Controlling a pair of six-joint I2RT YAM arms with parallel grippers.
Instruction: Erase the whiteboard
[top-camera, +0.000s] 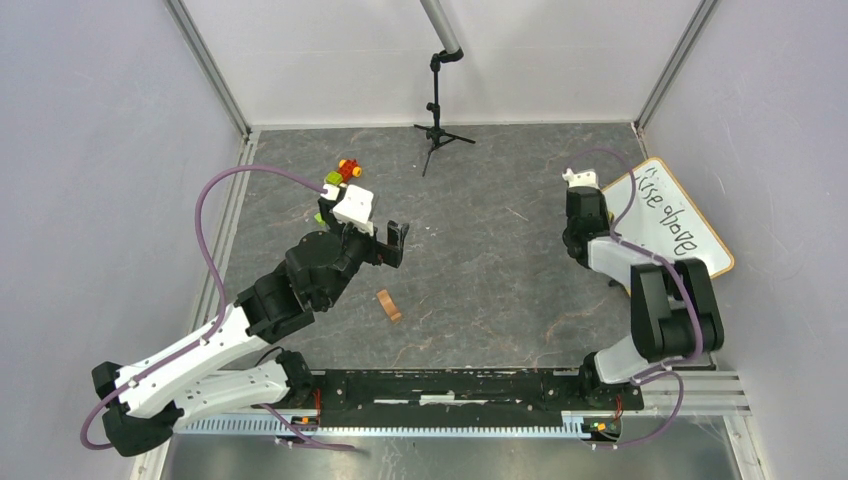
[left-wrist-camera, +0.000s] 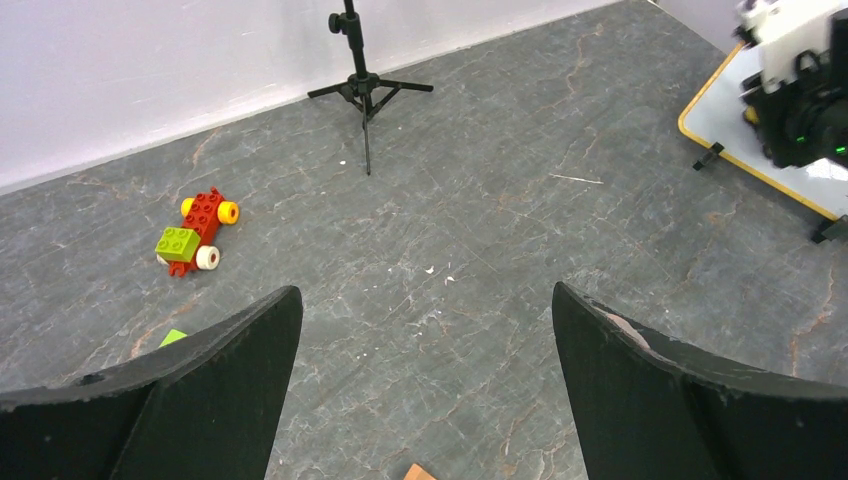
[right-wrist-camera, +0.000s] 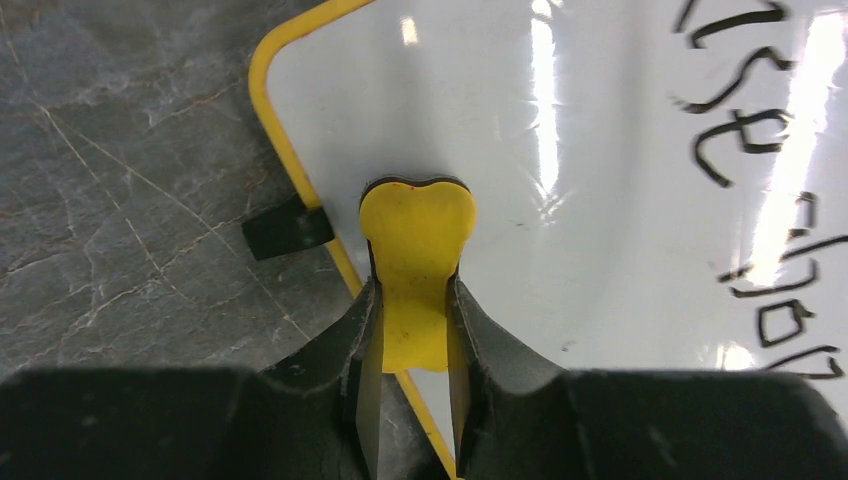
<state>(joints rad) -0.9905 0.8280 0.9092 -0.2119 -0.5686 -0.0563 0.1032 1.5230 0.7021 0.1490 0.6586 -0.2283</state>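
While the left tool (left-wrist-camera: 425, 292) hangs spread wide over the left half of the desk (top-camera: 500, 290), the right tool (right-wrist-camera: 415, 300) pinches a yellow eraser (right-wrist-camera: 417, 225) over the left end of the whiteboard (top-camera: 670, 215), by the desk's right edge; the writing (right-wrist-camera: 740, 130) lies farther right.
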